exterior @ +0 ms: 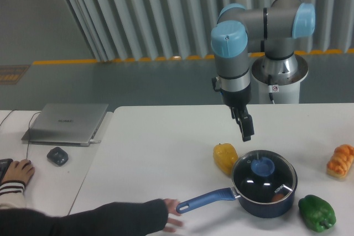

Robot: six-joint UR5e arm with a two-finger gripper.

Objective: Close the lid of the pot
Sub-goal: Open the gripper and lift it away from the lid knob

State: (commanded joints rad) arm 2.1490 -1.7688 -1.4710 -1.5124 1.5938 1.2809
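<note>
The dark blue pot stands at the front right of the white table, its long blue handle pointing left. The clear glass pot lid lies flat on the pot's rim, with its blue knob at the centre. My gripper hangs in the air above and to the left of the lid, apart from it, holding nothing. From this angle I cannot tell whether its fingers are open or shut.
A yellow pepper sits just left of the pot, a green pepper to its right, a bread roll at the right edge. A person's arm reaches in from the front left towards the handle. A laptop and mouse lie far left.
</note>
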